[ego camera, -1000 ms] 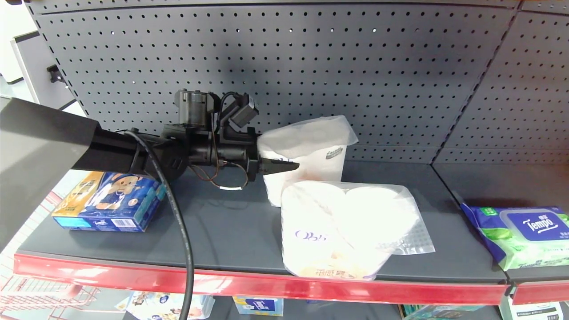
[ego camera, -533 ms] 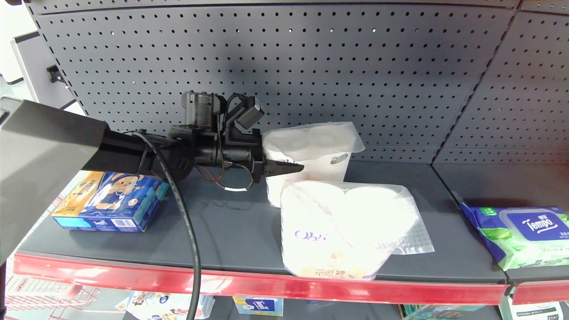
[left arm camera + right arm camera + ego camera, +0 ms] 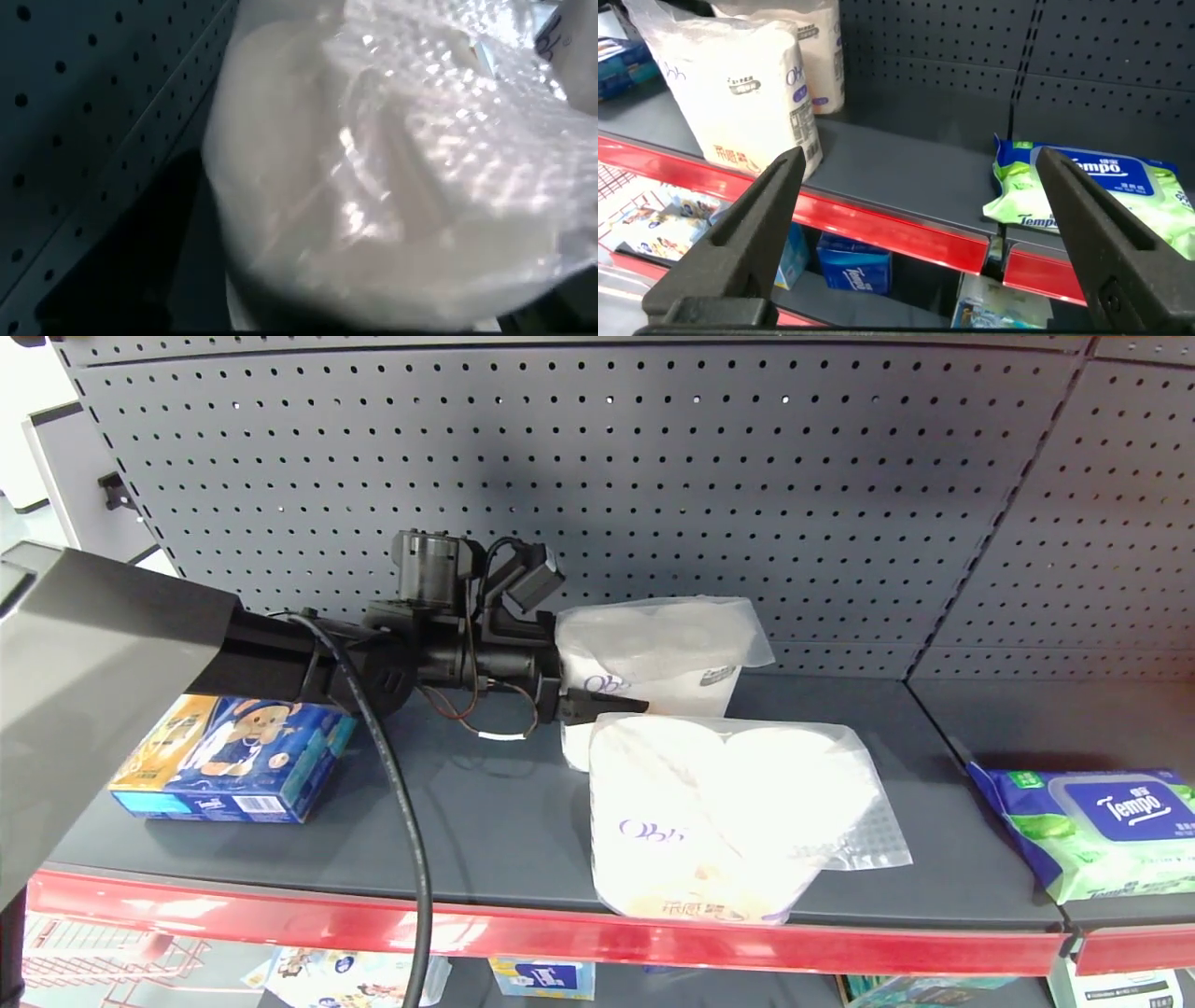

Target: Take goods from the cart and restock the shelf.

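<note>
Status: left end effector (image 3: 596,703) is in over the dark grey metal shelf with red front lip (image 3: 448,821), open around the rear clear-wrapped white toilet-roll pack (image 3: 653,658). One black finger (image 3: 611,707) lies across the pack's front face, low down; the other finger is hidden behind the pack. The rear pack stands upright near the grey perforated back panel (image 3: 700,476), loose film flared out at its top. Its base is partly hidden by the front clear-wrapped white toilet-roll pack (image 3: 719,812). The front pack sits at the shelf's front lip, directly in front of the rear one and overlapping its lower part in the head view; can't tell if the two touch. In the left wrist view the rear pack's crinkled film is right up against the lens, with the perforated panel beside it. Right end effector (image 3: 920,233) is in front of the shelf, both black fingers spread wide, gripping nothing. Blue cardboard tissue box with a bear print (image 3: 233,761) lies flat at the shelf's left end, under the left arm, well apart from the packs. Green-and-blue soft wet-wipes pack (image 3: 1092,826) lies flat on the next shelf bay to the right. More boxed goods sit on the lower shelf (image 3: 850,266).
</note>
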Motion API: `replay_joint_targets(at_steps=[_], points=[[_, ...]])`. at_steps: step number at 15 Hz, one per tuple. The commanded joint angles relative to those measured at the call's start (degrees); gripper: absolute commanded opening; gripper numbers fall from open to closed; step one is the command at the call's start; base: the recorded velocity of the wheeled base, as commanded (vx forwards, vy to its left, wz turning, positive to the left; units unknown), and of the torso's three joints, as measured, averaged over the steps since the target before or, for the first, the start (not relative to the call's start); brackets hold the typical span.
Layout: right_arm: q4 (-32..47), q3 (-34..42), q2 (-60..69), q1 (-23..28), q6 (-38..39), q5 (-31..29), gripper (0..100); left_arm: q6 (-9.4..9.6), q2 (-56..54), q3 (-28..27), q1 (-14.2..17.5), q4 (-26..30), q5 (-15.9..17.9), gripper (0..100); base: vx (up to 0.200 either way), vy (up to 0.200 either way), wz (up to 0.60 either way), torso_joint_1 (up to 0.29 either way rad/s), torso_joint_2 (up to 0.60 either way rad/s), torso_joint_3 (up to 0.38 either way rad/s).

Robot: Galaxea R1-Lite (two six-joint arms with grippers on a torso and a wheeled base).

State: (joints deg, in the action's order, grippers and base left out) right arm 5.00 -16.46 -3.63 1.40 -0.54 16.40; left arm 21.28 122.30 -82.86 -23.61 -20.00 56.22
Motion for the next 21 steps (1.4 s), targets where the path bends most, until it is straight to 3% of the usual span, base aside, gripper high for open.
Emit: replay_joint_targets(at_steps=[1,6,10,21], points=[[0.0,0.0,-0.1,0.0,0.0,0.0,100,-0.02,-1.0,0.7,0.8,-0.1,0.0,100,0.000,0.000,0.00,0.000,0.00,0.000],[0.0,0.5,-0.1,0.0,0.0,0.0,100,0.25,-4.9,8.1,2.8,0.0,-0.1,100,0.000,0.000,0.00,0.000,0.00,0.000],[-0.1,1.3,0.0,0.0,0.0,0.0,100,3.15,-5.0,14.5,4.3,-0.5,-1.6,100,0.000,0.000,0.00,0.000,0.00,0.000],[-0.1,1.5,0.0,0.2,-0.1,-0.3,100,3.15,0.3,13.3,4.2,-2.8,-9.0,100,0.000,0.000,0.00,0.000,0.00,0.000]])
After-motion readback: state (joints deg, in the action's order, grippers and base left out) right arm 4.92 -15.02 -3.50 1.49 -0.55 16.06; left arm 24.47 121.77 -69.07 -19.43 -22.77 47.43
